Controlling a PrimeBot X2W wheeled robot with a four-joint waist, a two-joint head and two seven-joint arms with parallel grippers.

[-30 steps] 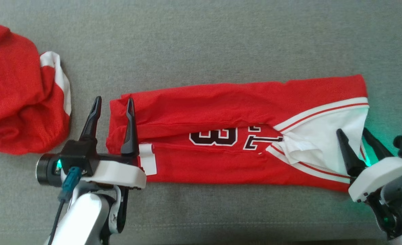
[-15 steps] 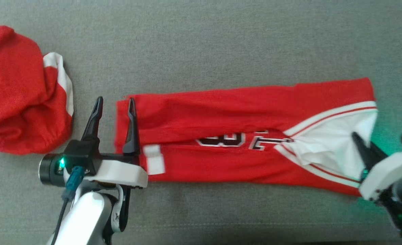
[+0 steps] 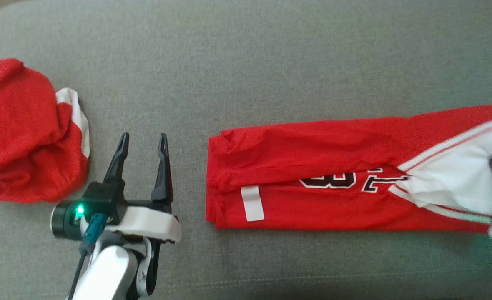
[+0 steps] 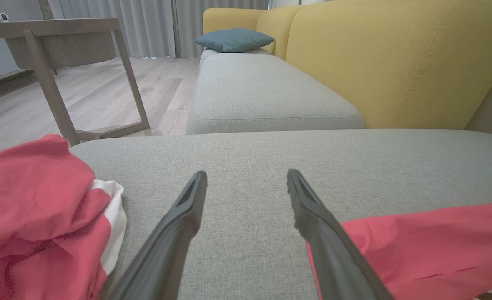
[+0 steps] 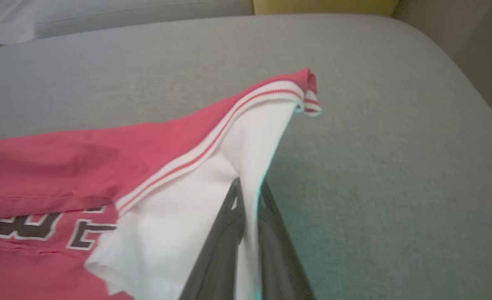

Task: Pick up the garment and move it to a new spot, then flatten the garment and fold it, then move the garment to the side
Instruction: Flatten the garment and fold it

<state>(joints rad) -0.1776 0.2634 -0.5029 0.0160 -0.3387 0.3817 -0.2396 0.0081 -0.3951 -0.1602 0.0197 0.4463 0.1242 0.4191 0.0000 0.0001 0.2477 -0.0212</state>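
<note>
Right tool (image 5: 249,185) is pinched shut on the white edge (image 5: 254,141) of the jersey (image 3: 312,175), right by the striped trim, so that end's got a hold. Left tool (image 3: 143,136) is spread wide with nothing in it, parked near the jersey's other end over bare sofa seat (image 3: 246,62). The jersey lies folded into a long strip across the seat and runs off the right side of the head view. It looks light and floppy, so I'd guess it slides easily but bunches up if dragged by one corner. Pinching both ends seems safer. A second red bundle (image 3: 25,137) sits crumpled further left, well apart.
</note>
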